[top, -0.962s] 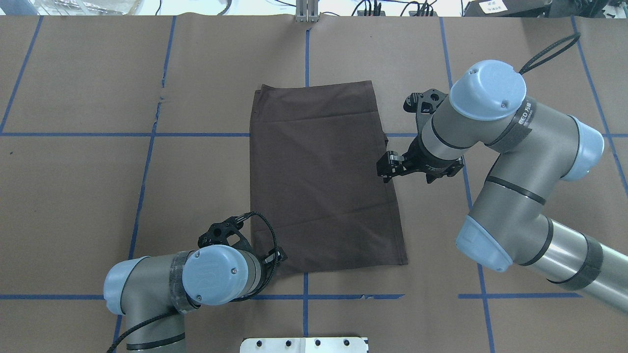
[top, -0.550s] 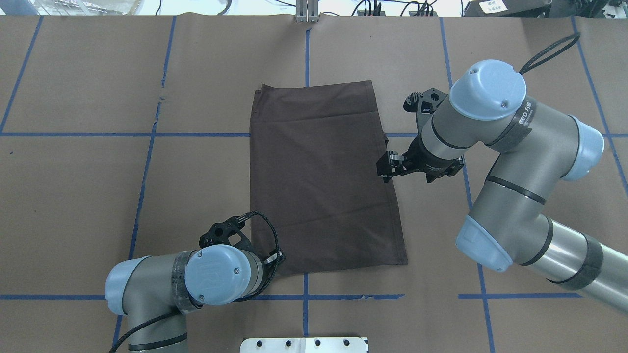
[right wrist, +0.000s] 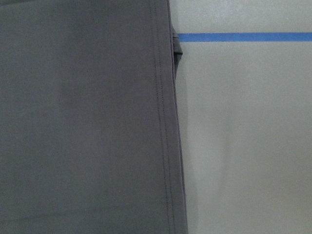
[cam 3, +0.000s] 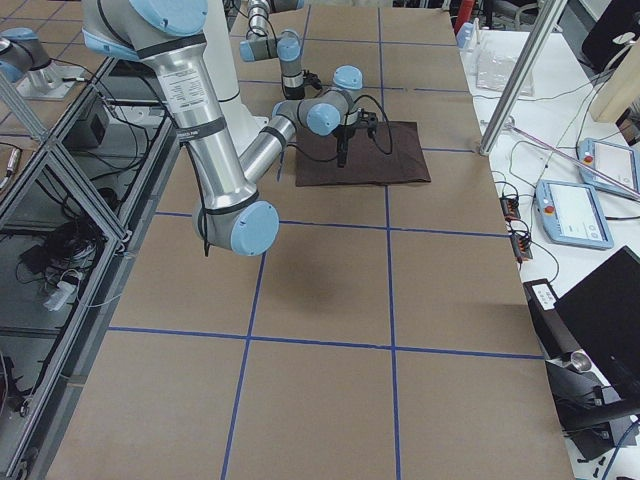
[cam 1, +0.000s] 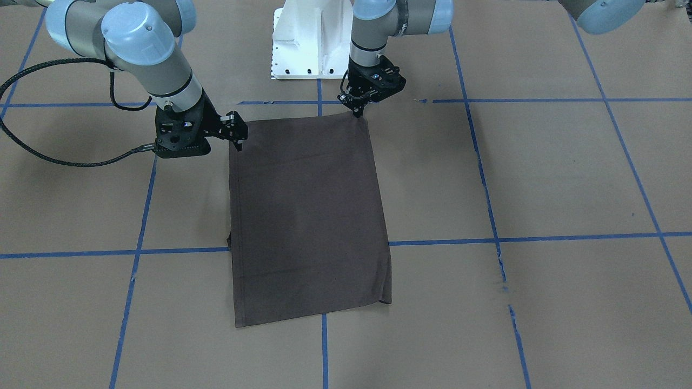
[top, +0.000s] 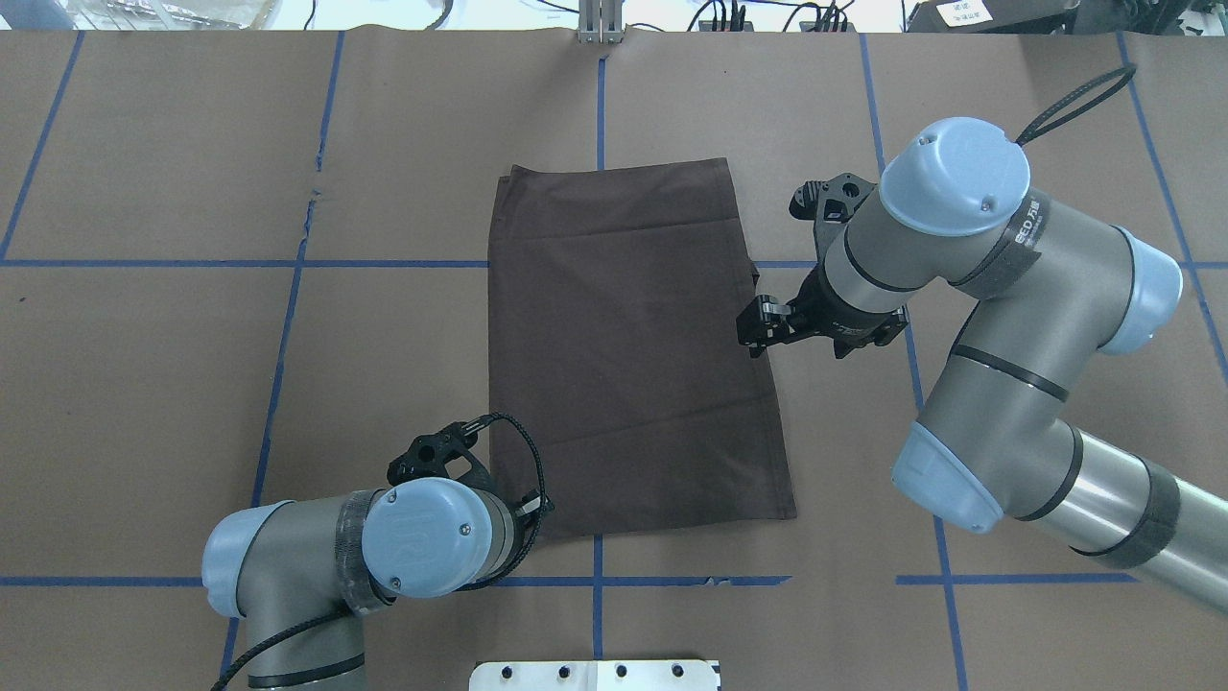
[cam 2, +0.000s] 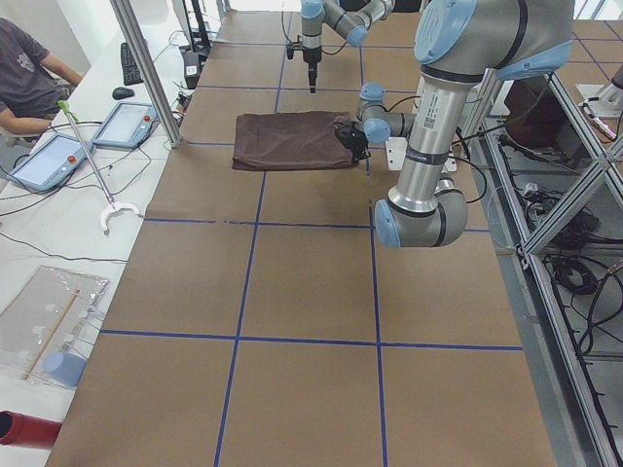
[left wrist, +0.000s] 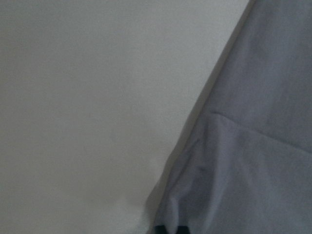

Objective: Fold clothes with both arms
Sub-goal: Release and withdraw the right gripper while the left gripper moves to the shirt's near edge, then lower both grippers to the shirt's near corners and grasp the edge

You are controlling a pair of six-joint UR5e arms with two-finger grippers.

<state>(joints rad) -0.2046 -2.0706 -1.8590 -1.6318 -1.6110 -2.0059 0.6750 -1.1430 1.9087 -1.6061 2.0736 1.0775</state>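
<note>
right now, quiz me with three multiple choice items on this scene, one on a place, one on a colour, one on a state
1. Where at the T-shirt is the left gripper?
A) over its middle
B) at its near corner on the robot's left
C) at its far edge

2. What colour are the tape lines on the table?
A) red
B) yellow
C) blue

3. How does the T-shirt lie?
A) folded into a flat rectangle
B) crumpled in a heap
C) lifted off the table

Answers:
1 B, the front-facing view shows its fingertips at that corner.
2 C, the grid lines are blue in every view.
3 A, the overhead view shows it flat with straight edges.
</note>
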